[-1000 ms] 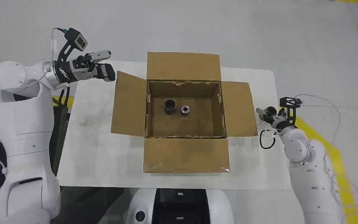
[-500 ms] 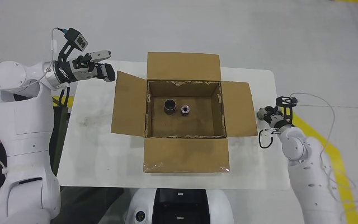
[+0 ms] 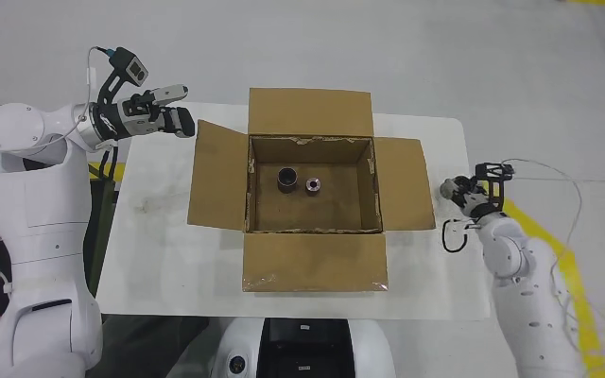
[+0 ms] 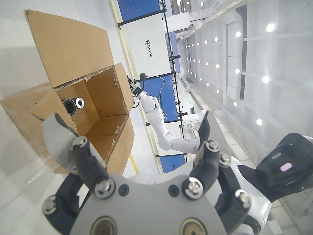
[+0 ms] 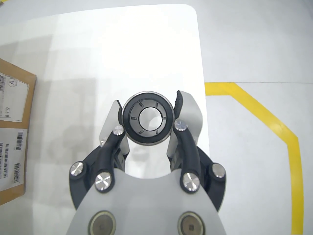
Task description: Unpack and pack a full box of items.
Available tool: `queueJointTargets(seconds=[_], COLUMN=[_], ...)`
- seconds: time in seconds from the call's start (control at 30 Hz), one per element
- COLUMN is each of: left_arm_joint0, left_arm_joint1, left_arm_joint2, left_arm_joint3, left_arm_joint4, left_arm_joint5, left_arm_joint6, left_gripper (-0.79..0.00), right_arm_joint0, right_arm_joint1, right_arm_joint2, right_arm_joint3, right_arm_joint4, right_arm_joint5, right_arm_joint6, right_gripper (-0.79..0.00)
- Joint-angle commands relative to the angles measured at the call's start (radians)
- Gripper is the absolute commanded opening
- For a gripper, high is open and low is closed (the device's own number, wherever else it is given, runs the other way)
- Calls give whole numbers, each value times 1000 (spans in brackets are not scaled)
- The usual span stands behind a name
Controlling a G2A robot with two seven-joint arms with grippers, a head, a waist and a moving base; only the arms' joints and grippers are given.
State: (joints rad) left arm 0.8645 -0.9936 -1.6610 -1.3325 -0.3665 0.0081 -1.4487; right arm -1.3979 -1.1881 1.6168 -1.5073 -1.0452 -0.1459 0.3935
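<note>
We see the right gripper [image 5: 149, 105] clamped on a black ring-shaped part [image 5: 148, 119]; the part sits squarely between the fingertips, above the white table [image 5: 122, 50] near its right edge, beside the cardboard box [image 3: 315, 262]; a dark cylinder [image 3: 286, 179] and a smaller ring [image 3: 313, 184] lie inside the box; the left gripper [image 4: 129, 123] hangs spread wide and empty over the table's far left corner.

light: was bright, even, from round ceiling lamps [image 4: 266, 27] | shadows: fell soft grey on white table [image 5: 146, 50] beneath right gripper [image 5: 148, 107]; cardboard box [image 3: 312, 111] interior lay dimmer | glare: lamps flared white | distortion: wrist views bowed toward edges
</note>
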Motion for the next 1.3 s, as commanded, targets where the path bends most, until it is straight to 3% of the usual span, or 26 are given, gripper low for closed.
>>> queueJointTargets(seconds=[0.0,0.4,0.67,0.93,1.27], left_arm_joint0=[0,0,0,0,0], left_arm_joint1=[0,0,0,0,0], left_arm_joint2=[0,0,0,0,0], left_arm_joint3=[0,0,0,0,0], left_arm_joint4=[0,0,0,0,0], left_arm_joint5=[0,0,0,0,0], left_arm_joint6=[0,0,0,0,0], left_gripper=[0,0,0,0,0], right_arm_joint0=[-30,-210,-269,-282,-217], right_arm_joint1=[2,-1,-3,-6,-16], right_arm_joint2=[17,92,72,-2,-233], right_arm_joint3=[-40,-313,-477,-593,-625], right_arm_joint4=[3,67,58,-9,-201], right_arm_joint5=[1,25,2,-9,-8], right_arm_joint6=[-18,-161,-193,-191,-132], right_gripper=[-785,-785,-785,-785,-785])
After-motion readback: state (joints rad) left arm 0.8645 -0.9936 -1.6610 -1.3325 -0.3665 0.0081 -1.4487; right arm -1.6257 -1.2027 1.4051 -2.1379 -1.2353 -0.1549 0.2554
